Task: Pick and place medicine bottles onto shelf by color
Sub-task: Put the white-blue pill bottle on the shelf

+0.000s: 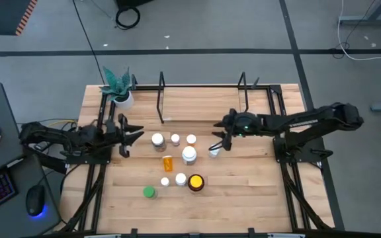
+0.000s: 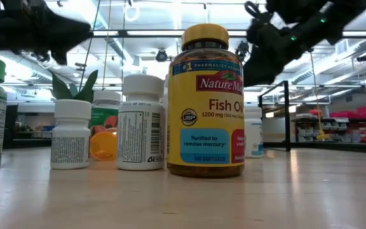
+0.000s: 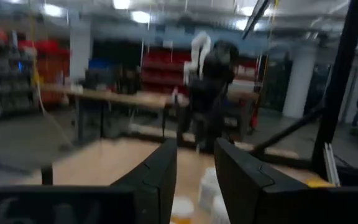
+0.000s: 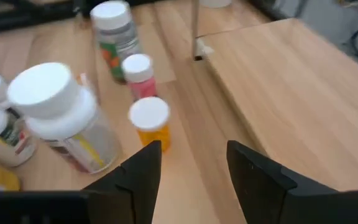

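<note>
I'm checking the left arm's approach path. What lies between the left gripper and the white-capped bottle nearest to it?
Nothing does. In the high view, only a bare strip of table separates the left gripper from the nearest white-capped bottle.

White-capped medicine bottles (image 1: 189, 155) stand upright mid-table. An orange one (image 1: 169, 162) lies sideways. The black rod shelf (image 1: 202, 88) stands at the far edge.
</note>
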Controlling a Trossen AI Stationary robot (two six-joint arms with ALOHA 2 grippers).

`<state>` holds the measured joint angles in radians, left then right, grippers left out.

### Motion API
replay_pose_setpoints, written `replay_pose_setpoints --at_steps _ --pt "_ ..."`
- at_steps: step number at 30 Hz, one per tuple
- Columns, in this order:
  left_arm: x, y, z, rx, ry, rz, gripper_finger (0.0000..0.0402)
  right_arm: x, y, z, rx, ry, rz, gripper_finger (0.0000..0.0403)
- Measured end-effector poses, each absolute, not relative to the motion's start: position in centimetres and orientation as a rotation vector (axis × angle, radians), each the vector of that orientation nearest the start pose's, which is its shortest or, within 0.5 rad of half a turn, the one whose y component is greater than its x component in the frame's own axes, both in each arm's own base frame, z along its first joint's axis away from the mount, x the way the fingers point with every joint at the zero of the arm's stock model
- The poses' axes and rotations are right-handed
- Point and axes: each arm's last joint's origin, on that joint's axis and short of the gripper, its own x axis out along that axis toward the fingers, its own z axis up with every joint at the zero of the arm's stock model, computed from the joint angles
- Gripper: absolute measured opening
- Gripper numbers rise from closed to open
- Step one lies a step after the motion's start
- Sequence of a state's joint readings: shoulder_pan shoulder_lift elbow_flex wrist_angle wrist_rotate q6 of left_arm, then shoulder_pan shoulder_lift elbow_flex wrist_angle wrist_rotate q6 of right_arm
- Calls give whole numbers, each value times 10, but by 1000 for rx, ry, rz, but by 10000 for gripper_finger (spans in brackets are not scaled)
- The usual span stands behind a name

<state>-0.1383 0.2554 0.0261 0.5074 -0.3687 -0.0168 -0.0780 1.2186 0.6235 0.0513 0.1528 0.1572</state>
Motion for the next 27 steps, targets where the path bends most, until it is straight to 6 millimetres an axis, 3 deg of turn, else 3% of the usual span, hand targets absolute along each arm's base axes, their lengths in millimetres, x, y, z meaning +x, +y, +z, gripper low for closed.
replay_pose_setpoints --at_steps 9,16,21,27 --pt "105 -4 207 -68 -358 232 112 274 -22 227 29 581 -203 228" --pt "105 -4 209 -161 -386 216 112 273 -22 232 2 615 -188 242" --pt "105 -4 209 -104 -379 227 114 270 -20 230 50 735 -164 238" --pt "106 -4 207 -81 -358 232 112 278 -17 240 43 791 -153 247"
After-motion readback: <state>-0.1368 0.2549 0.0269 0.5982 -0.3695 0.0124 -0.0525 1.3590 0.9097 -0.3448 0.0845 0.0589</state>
